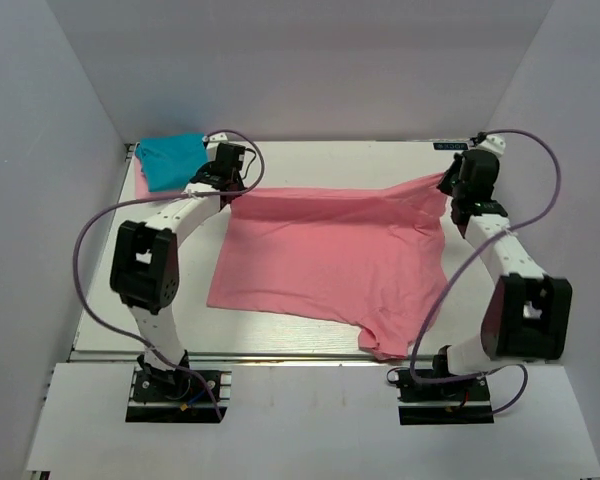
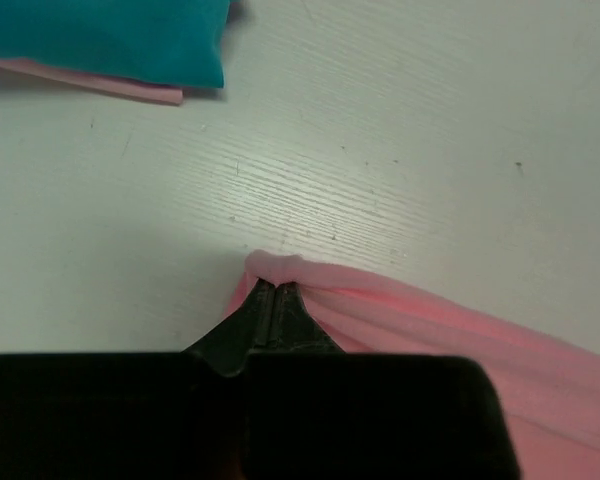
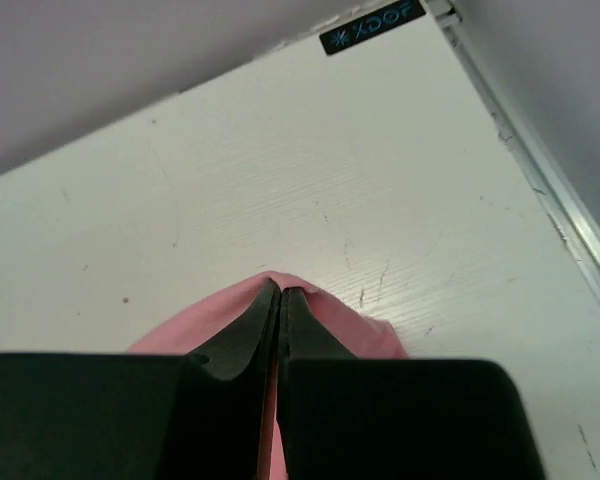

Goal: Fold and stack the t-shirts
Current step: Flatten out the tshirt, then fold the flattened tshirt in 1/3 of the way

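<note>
Left gripper (image 2: 272,286): clamped on the left end of your salmon shirt's (image 1: 330,262) far edge. Right gripper (image 3: 280,291): clamped on the right end of that edge. Salmon shirt: far edge stretched between the two, long axis running left to right. The rest lies spread on the table (image 1: 320,160), reaching toward the near edge. Teal shirt (image 1: 170,160): folded, far left corner, lying on the pale pink shirt (image 2: 110,84), whose edge shows beneath.
</note>
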`<state>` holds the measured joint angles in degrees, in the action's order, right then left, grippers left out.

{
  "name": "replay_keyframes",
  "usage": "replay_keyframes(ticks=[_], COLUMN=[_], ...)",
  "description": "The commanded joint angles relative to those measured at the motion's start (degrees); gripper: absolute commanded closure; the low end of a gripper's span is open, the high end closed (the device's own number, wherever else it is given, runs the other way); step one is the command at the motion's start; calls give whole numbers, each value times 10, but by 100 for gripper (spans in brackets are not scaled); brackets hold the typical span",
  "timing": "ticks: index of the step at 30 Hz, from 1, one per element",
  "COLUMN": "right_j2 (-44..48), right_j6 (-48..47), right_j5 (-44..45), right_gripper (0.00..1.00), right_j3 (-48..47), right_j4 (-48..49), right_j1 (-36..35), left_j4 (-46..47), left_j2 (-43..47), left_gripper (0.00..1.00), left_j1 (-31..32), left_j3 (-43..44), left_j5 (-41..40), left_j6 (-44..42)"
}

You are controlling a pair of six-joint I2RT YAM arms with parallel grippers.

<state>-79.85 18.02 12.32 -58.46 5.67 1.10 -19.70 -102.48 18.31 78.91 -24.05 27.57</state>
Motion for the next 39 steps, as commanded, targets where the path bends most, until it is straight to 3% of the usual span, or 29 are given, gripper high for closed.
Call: replay_keyframes(ticks=[1, 12, 17, 24, 31, 39], right_j2=[-76, -315, -355, -361, -324, -252], right_j6=[-5, -7, -8, -12, 19, 39], right_j5=[-14, -19, -25, -43, -55, -81], right_gripper=[100, 100, 100, 100, 100, 100], right_j3=[-68, -263, -316, -330, -341, -282], right_j4=[64, 3, -16, -44, -201, -268], right_j1=[4, 6, 7, 8, 9, 8], left_j4=[7, -9, 9, 28, 23, -24], left_j2=[-53, -272, -318, -331, -284, -253], left_gripper=[100, 100, 100, 100, 100, 100], left_j1=[-12, -50, -66, -66, -71, -71], left_j3=[89, 339, 366, 366, 328, 324], left_j5=[-44, 11, 71, 97, 97, 89], left_j6=[5, -36, -42, -59, -81, -123])
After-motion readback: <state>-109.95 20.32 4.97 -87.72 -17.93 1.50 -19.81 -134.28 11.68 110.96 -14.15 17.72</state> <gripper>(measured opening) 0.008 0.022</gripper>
